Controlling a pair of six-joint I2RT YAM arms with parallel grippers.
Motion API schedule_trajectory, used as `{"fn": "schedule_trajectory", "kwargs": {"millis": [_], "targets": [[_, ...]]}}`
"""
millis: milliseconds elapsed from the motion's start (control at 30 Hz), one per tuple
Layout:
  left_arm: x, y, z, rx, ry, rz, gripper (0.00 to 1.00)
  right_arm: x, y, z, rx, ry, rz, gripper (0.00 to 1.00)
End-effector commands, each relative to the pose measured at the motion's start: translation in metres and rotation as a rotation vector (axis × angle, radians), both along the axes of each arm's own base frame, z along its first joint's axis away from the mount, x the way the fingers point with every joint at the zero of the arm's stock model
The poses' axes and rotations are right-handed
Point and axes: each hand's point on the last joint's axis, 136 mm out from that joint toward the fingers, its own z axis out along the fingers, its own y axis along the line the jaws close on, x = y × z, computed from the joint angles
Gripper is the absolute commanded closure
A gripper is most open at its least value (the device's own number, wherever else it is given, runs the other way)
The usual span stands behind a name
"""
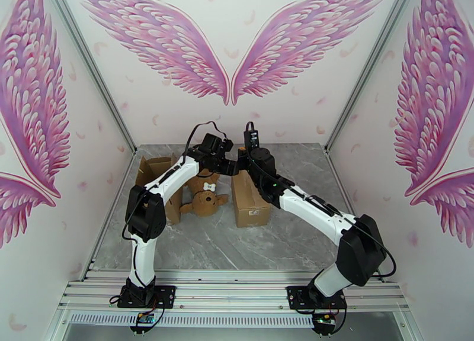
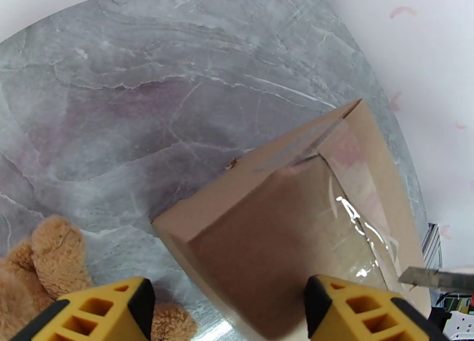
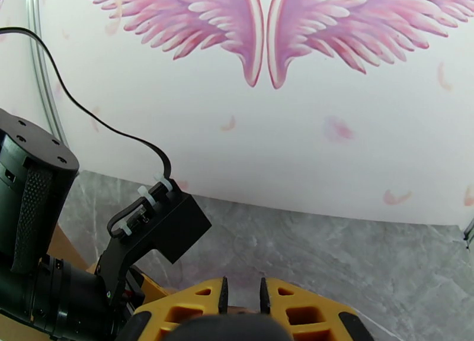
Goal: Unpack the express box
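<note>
where the grey marble table (image 1: 284, 241) widens at its middle, a little toward the far edge, the express box (image 1: 252, 203) lies flat, long side running near to far. flaps closed. in the left wrist view clear tape (image 2: 355, 212) runs glossy along its top seam and over the end.

left gripper (image 1: 230, 166) hangs over the box's far left corner. from its own camera the claw (image 2: 228, 289) is spread wide, one yellow finger (image 2: 95, 312) out over the table on the bear's side, the other (image 2: 361, 309) over the box top. contact with the cardboard: cannot tell.

right gripper (image 1: 243, 155) sits just beside the left one, above the box's far end. in the right wrist view its fingers (image 3: 240, 292) are pressed nearly together, a thin slit left between them. what is in the slit: cannot tell.

a grey metal blade (image 2: 435, 278) pokes in at the right edge of the left wrist view, just beyond the box's taped edge. its holder is out of frame.

teddy bear (image 1: 204, 199), tan with a white bow, lies on the table just left of the box. a paw (image 2: 41, 265) shows beside the left finger.

open cardboard carton (image 1: 155, 173) stands at the table's left edge, flaps up, bear between it and the box.
</note>
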Motion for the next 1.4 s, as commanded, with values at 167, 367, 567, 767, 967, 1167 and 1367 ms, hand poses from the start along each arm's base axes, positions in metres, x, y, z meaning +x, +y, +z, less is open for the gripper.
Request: {"fn": "schedule_trajectory", "kwargs": {"millis": [167, 367, 567, 767, 967, 1167, 1367], "targets": [[-0.026, 0.000, -0.038, 0.010, 0.108, -0.009, 0.30, 0.008, -0.001, 0.023, -0.006, -0.102, -0.068, 1.00], [-0.032, 0.001, -0.046, 0.008, 0.129, -0.001, 0.31, 0.016, 0.000, 0.016, -0.030, -0.129, -0.095, 1.00], [-0.036, 0.002, -0.052, 0.007, 0.147, -0.002, 0.32, 0.026, 0.004, 0.006, -0.039, -0.130, -0.106, 1.00], [-0.042, 0.003, -0.061, 0.005, 0.168, 0.000, 0.33, 0.035, 0.004, 0.002, -0.049, -0.129, -0.121, 1.00], [-0.045, 0.004, -0.067, 0.005, 0.183, 0.002, 0.34, 0.042, 0.003, -0.001, -0.054, -0.125, -0.130, 1.00], [-0.047, 0.006, -0.073, 0.009, 0.196, 0.003, 0.35, 0.046, 0.001, -0.001, -0.065, -0.132, -0.142, 1.00], [-0.048, 0.007, -0.075, 0.013, 0.203, 0.005, 0.35, 0.051, -0.002, -0.008, -0.076, -0.116, -0.149, 1.00]]}}
